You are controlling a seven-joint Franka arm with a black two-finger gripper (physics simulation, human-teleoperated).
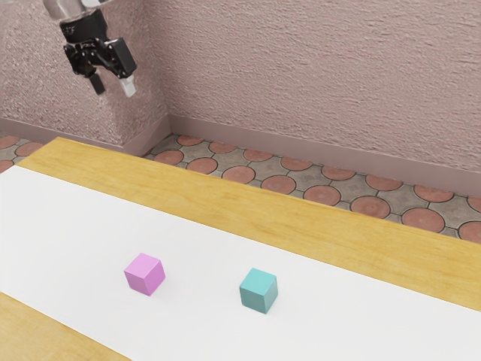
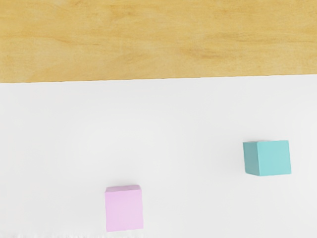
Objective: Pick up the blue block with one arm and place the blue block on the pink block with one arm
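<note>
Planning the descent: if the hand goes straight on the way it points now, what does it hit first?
Probably bare white table surface, not a block: the hand points down, and the blue block and pink block both lie off to the side. Depth is uncertain.

Ext cam side-on, wide, wrist cam high, prob. top-down, shared: white strip (image 1: 68, 218)

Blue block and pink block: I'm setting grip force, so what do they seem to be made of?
Blue block looks like matte hard plastic or painted wood: flat, even teal faces, crisp edges, no shine or grain. Pink block: same look, uniform matte pink, sharp corners. The render leaves the material open; both seem rigid.
</note>
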